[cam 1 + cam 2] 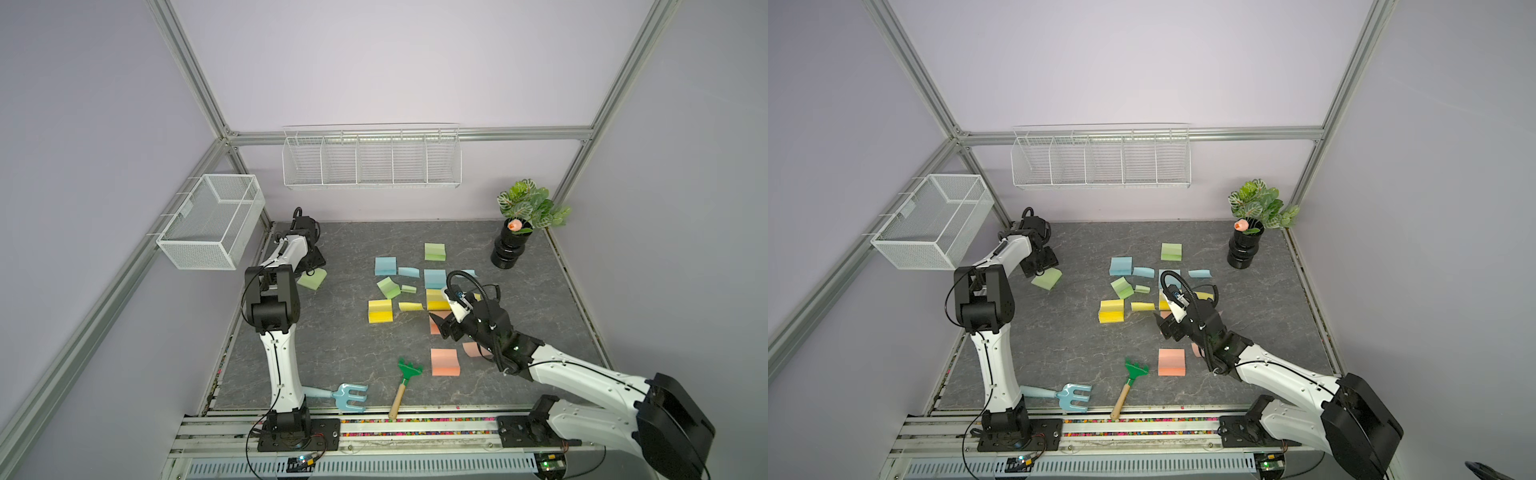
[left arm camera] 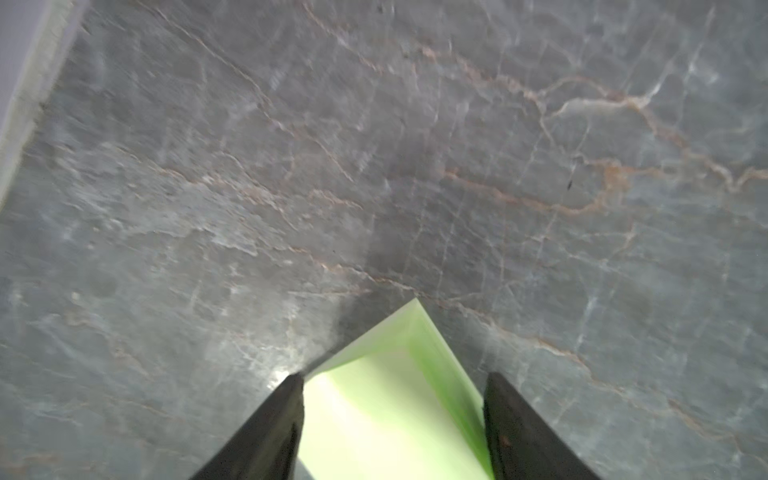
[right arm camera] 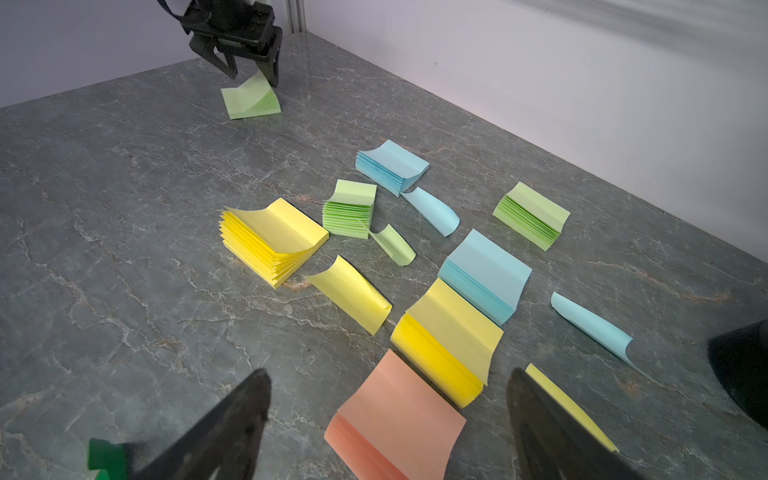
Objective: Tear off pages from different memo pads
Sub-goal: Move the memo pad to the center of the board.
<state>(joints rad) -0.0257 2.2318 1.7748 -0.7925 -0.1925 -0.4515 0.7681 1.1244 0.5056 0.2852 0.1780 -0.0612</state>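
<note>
Your left arm (image 1: pixel 282 365) wears smooth white moulded shells between boxy matte-black joint housings (image 1: pixel 272 309). Small dark screws dot the shell edges, and a thin black cable (image 1: pixel 275 361) runs down the white link. Your right arm (image 1: pixel 582 374) matches it (same white-and-black livery), adding a ribbed black hose (image 1: pixel 456 272) arched at the wrist and a tiny green light (image 1: pixel 516 347) on one black joint. The right gripper (image 3: pixel 388 376) ends in two matte black, tapered fingers (image 3: pixel 232 424).
</note>
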